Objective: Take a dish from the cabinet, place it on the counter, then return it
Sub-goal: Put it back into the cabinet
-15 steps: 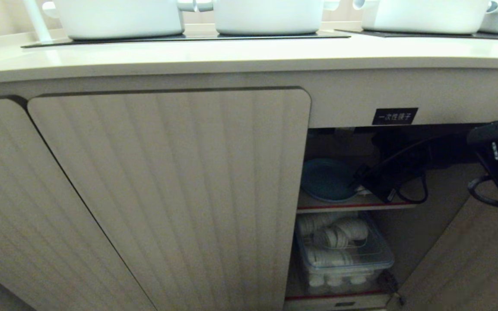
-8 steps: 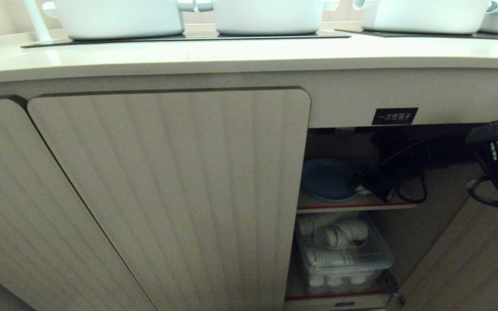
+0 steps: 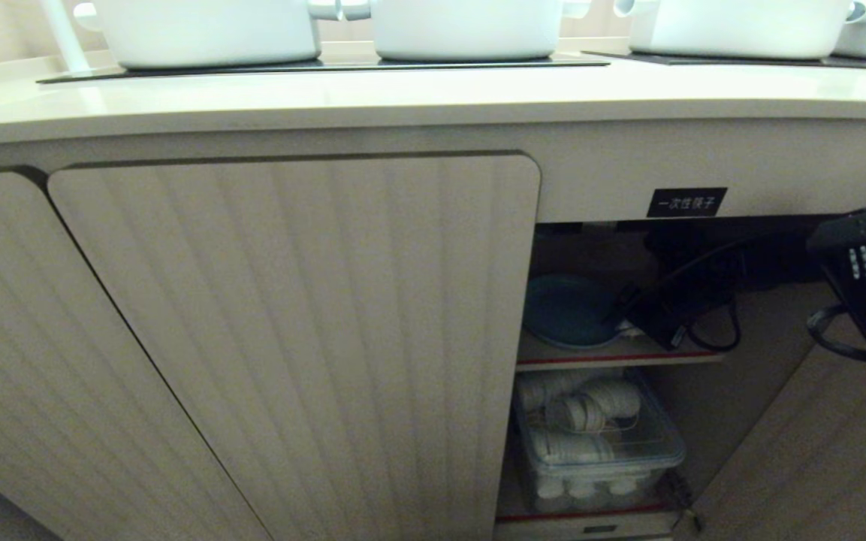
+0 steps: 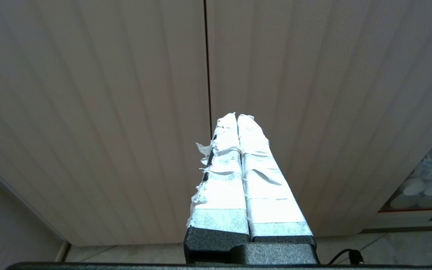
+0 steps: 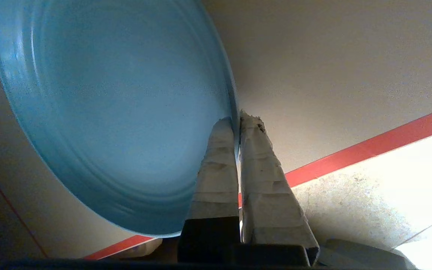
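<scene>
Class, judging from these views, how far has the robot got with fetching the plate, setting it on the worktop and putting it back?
Done: the ribbed beige cabinet stands open, and the right claw is shut on the rim of the round light-blue plate. In hand: the plate sits at the upper shelf. Left: the cream worktop holds no plate. The left claw is parked, shut.

I see the tabletop (image 3: 433, 98) brightly lit from above, the cabinet (image 3: 290, 338) interior beneath it shadowed and grainy, and glare whitening the left pincer (image 4: 237, 117).
</scene>
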Tool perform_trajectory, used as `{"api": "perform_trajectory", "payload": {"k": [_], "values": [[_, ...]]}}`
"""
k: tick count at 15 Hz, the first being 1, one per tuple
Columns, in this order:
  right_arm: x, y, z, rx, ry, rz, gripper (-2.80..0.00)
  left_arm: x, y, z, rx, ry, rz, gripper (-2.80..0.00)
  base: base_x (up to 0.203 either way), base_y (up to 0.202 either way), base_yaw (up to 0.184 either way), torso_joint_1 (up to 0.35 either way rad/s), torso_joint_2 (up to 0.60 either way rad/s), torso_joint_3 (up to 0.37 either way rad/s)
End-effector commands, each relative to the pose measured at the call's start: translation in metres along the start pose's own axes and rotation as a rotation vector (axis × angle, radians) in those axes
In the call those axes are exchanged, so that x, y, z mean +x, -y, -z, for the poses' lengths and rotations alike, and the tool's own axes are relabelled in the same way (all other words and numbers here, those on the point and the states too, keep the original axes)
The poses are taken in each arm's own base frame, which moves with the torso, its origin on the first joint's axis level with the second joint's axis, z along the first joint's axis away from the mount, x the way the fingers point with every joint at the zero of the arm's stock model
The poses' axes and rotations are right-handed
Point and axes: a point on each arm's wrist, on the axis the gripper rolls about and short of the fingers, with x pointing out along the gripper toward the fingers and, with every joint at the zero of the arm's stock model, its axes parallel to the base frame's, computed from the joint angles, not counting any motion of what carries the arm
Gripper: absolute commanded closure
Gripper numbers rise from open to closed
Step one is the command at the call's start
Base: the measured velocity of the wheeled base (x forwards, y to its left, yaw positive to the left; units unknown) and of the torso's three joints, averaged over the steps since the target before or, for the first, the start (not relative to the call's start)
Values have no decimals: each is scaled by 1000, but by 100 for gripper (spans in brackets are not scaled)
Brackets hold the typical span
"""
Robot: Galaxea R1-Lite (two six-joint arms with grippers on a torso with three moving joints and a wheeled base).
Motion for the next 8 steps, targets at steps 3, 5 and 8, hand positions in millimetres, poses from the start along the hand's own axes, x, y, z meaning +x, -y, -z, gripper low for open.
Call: {"api": "perform_trajectory", "payload": {"k": [3,5,8], "values": [[1,0,0,5,-3,2,0,0,0,0,0,0,0,0,0,0,0,0,0,0],[0,0,0,5,-2,1,0,0,0,0,0,0,0,0,0,0,0,0,0,0],[1,1,1,5,-5,4,0,0,0,0,0,0,0,0,0,0,0,0,0,0]]}}
